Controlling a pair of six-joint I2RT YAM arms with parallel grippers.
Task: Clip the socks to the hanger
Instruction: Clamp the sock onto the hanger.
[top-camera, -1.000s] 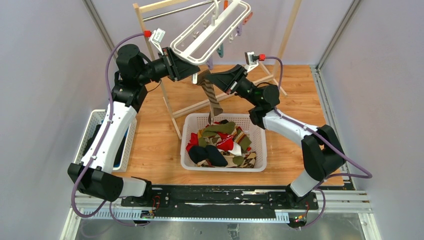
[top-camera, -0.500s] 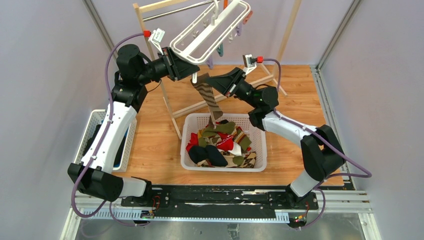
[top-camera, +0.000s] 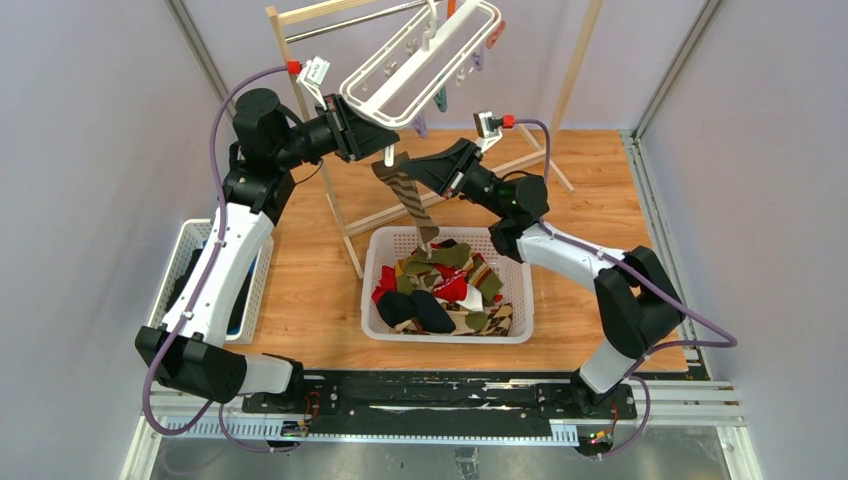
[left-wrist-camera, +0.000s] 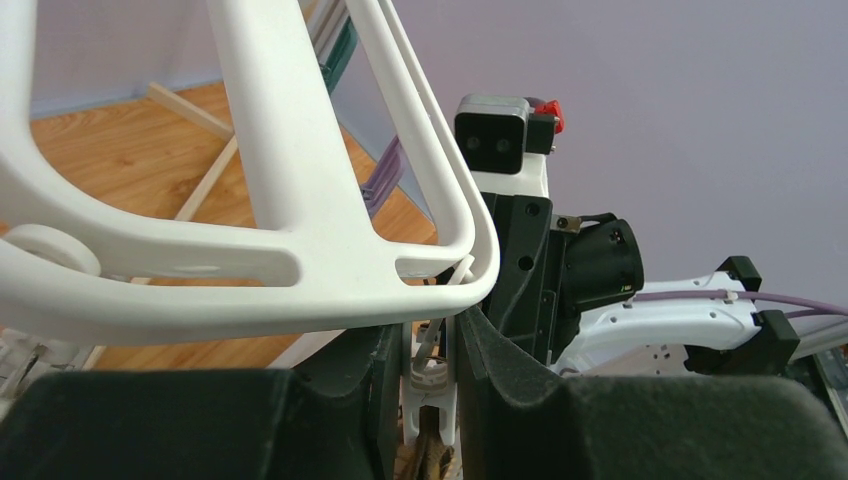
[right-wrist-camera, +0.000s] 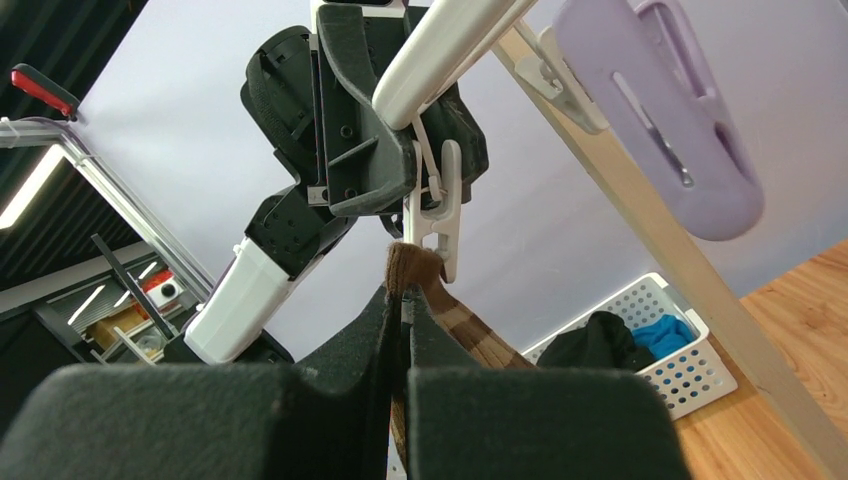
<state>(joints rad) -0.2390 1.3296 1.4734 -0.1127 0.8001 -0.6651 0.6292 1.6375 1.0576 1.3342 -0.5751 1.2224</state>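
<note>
The white hanger hangs tilted from the wooden rack. My left gripper is shut on a white clip that dangles under the hanger's near end. My right gripper is shut on a brown-tan striped sock and holds its cuff up against the mouth of that clip. In the left wrist view brown fabric shows between the clip's prongs. The sock's toe hangs over the white basket, which holds several mixed socks.
The tall wooden rack stands behind the basket. A second white basket with a dark bundle and blue cloth sits at the left. Other pastel clips, one lilac, dangle from the hanger.
My right gripper has barely moved and still holds the sock's cuff up to the clip held by my left gripper. The left arm has stayed still.
</note>
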